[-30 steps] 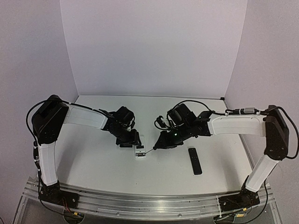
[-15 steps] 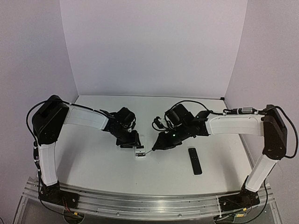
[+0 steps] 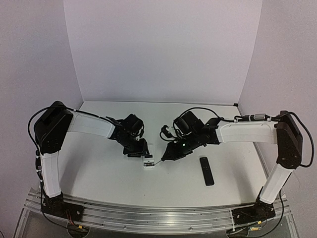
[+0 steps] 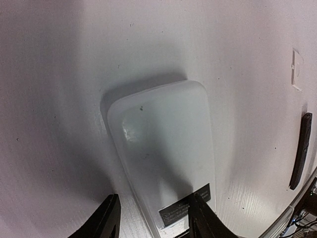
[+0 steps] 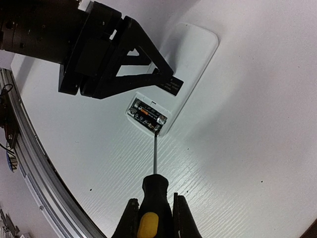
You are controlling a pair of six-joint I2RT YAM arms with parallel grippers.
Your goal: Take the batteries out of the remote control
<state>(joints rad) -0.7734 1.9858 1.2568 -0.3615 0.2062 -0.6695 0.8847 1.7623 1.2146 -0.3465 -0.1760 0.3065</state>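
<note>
White plastic remote control (image 5: 190, 54) lies back-up on the table (image 3: 99, 168) between the two arms. Its compartment is open, with the batteries (image 5: 148, 114) still inside. Left gripper (image 4: 153, 213) hangs over the labelled end, jaws apart: one finger over the remote, the other beside it. Right gripper (image 5: 154, 198) is clamped on a yellow-and-black screwdriver (image 5: 155, 153), whose tip is at the compartment's edge. A slim black remote (image 3: 206, 171) lies well apart to the right.

The dark label (image 4: 184, 212) on the remote control (image 4: 163, 144) carries small print, too blurred to read.
</note>
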